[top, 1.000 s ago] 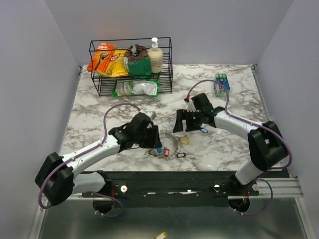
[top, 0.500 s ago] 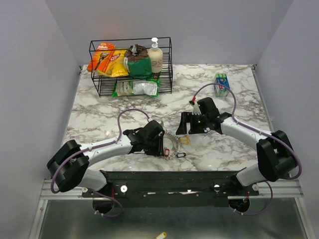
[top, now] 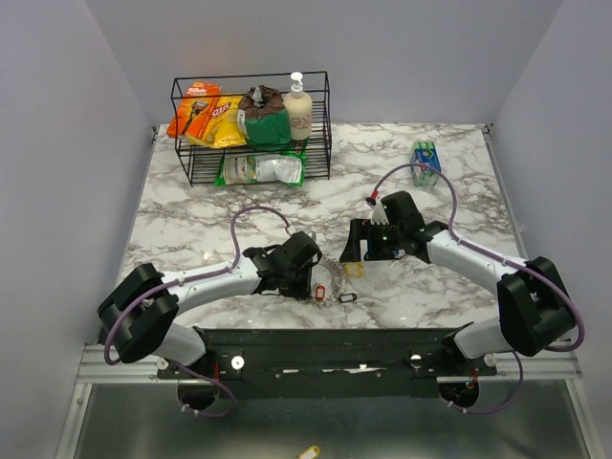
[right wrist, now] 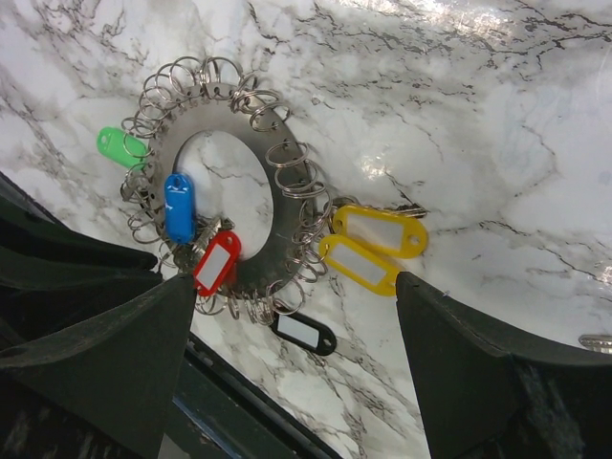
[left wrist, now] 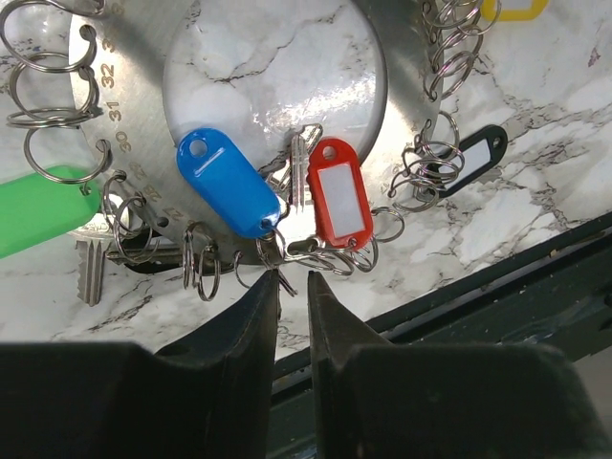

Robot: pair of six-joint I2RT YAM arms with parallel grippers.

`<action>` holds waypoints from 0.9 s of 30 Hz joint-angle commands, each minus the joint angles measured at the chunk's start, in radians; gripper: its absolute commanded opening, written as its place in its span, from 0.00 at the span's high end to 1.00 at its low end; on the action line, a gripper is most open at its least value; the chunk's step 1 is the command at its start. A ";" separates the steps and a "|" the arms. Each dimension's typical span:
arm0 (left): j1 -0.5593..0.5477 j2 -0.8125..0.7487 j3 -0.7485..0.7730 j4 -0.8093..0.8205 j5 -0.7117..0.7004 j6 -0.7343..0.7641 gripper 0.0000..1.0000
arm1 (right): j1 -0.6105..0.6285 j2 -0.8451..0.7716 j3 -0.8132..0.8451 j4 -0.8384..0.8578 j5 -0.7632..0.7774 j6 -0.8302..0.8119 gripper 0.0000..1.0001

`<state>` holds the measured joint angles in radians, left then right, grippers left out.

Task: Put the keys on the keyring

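Left gripper (left wrist: 292, 282) pushed in over keyring (left wrist: 129, 134) – jaws narrowed to slit at split ring (left wrist: 277, 256) under blue tag (left wrist: 228, 184) & red tag (left wrist: 337, 191); can't tell if pinching yet. Keyring flat on counter (top: 430, 287), front-centre. Right gripper (right wrist: 295, 287) beyond, jaws spread wide, holding nothing – pickup prob. starting.

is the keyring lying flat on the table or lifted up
Flat: the keyring lies level on the marble table in both wrist views.

In the left wrist view the green key tag (left wrist: 38, 210) is cut by the left edge and the yellow key tag (left wrist: 516, 8) by the top. From above, the left gripper (top: 308, 279) hides much of the keyring (top: 330, 268).
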<state>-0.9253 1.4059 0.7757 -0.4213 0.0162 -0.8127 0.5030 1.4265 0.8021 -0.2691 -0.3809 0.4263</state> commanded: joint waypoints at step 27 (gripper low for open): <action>-0.017 0.047 0.019 -0.043 -0.039 0.037 0.79 | 0.000 -0.018 -0.029 0.059 0.010 -0.001 0.07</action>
<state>-0.9363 1.4441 0.7757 -0.4488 0.0109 -0.7918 0.5030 1.4174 0.7837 -0.2306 -0.3805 0.4267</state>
